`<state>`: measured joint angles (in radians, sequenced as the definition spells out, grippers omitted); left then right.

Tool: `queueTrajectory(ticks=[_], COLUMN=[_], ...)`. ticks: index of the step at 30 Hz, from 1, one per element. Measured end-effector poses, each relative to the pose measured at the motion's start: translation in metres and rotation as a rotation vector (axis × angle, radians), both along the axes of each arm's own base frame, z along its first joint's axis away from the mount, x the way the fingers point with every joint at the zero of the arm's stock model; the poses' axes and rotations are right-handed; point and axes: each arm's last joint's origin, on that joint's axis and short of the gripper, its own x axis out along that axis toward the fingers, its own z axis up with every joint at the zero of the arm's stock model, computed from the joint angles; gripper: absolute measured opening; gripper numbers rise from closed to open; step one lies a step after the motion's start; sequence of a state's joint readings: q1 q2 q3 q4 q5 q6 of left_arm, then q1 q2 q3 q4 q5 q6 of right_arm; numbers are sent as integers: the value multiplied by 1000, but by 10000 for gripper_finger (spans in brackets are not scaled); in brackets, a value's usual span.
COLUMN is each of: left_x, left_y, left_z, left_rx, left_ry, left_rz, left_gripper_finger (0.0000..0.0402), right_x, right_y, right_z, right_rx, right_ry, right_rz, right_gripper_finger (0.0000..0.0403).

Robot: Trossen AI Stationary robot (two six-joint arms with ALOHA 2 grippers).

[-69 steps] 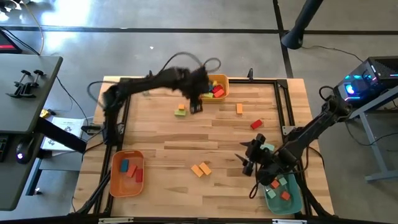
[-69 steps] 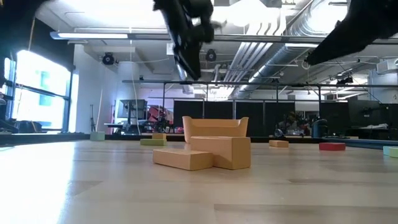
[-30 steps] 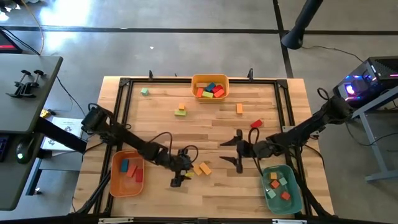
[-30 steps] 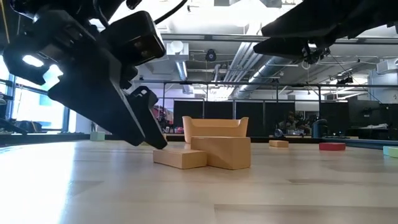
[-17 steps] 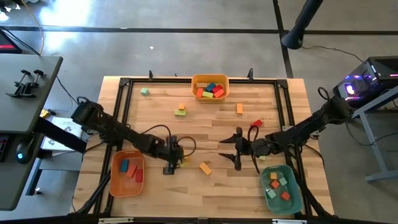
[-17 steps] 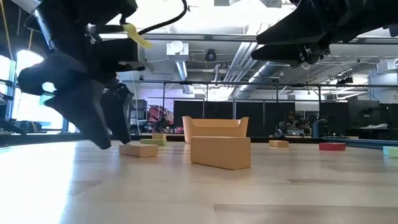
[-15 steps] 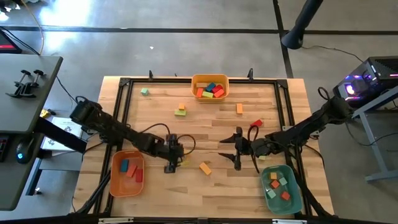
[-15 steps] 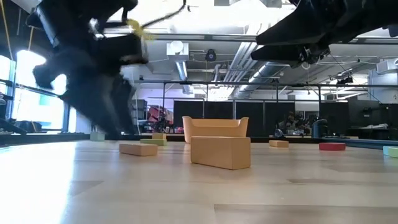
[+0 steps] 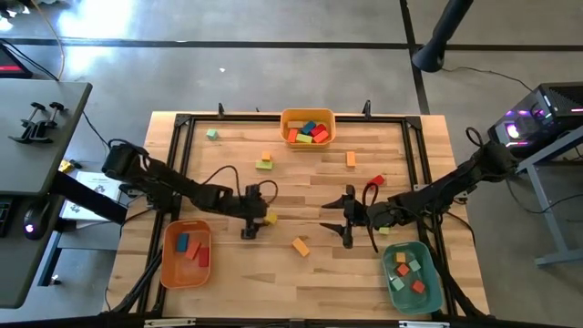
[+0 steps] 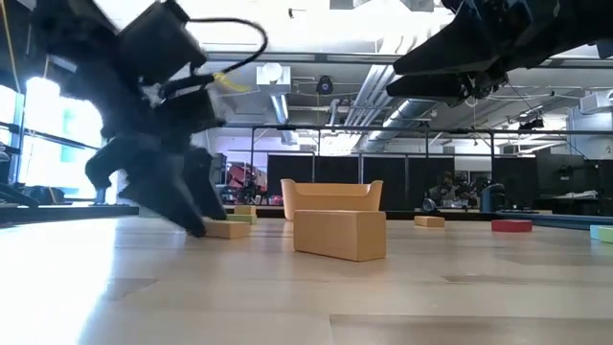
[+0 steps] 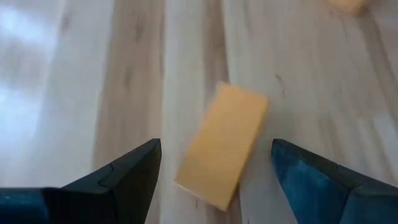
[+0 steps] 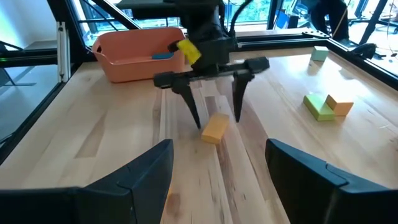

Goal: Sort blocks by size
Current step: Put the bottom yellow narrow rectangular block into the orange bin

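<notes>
My left gripper (image 9: 255, 217) is open, low over the table's middle left. A small orange block (image 9: 270, 219) lies flat on the table between its fingers. The left wrist view shows a gap on both sides of the orange block (image 11: 222, 144), and so does the right wrist view (image 12: 214, 127). A second, larger orange block (image 9: 300, 246) lies alone nearer the near edge; it also shows in the low view (image 10: 340, 235). My right gripper (image 9: 339, 219) is open and empty, right of centre, pointing at the left gripper.
An orange bin (image 9: 308, 126) of mixed blocks stands at the far edge. A second orange bin (image 9: 187, 252) is near left, and a teal bin (image 9: 413, 273) near right. Loose blocks lie far left (image 9: 212, 134), far of centre (image 9: 265, 161), and far right (image 9: 351, 159), (image 9: 375, 181).
My left gripper has gone from beside the two touching orange blocks toward the table's far edge and a little left. The small orange block has slid along the table with it, away from the larger block, which has stayed in place.
</notes>
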<state>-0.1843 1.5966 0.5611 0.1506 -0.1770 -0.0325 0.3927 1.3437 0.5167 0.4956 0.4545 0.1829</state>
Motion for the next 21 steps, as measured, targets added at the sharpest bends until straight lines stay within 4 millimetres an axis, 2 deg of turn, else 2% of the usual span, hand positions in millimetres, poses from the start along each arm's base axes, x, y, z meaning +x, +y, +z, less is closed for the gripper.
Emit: queueTrajectory(ticks=[5,11,16,21], left_x=[-9,-4,-2,2], left_y=[6,4,2,0], left_z=[-19,-32,-39,-31], left_rx=[-5,-26,-64,-178], left_ry=[-79,-118,-122,-144], left_rz=[-65,-89,-70,37], left_gripper_finger=[294,277,206,95], right_x=[0,1,-3,-20], right_y=[0,-2,4,16], right_z=[0,0,2,14], right_rx=[2,0,0,-11], right_ry=[-1,0,0,3], right_rz=[0,-7,30,80], right_gripper_finger=[252,252,252,252])
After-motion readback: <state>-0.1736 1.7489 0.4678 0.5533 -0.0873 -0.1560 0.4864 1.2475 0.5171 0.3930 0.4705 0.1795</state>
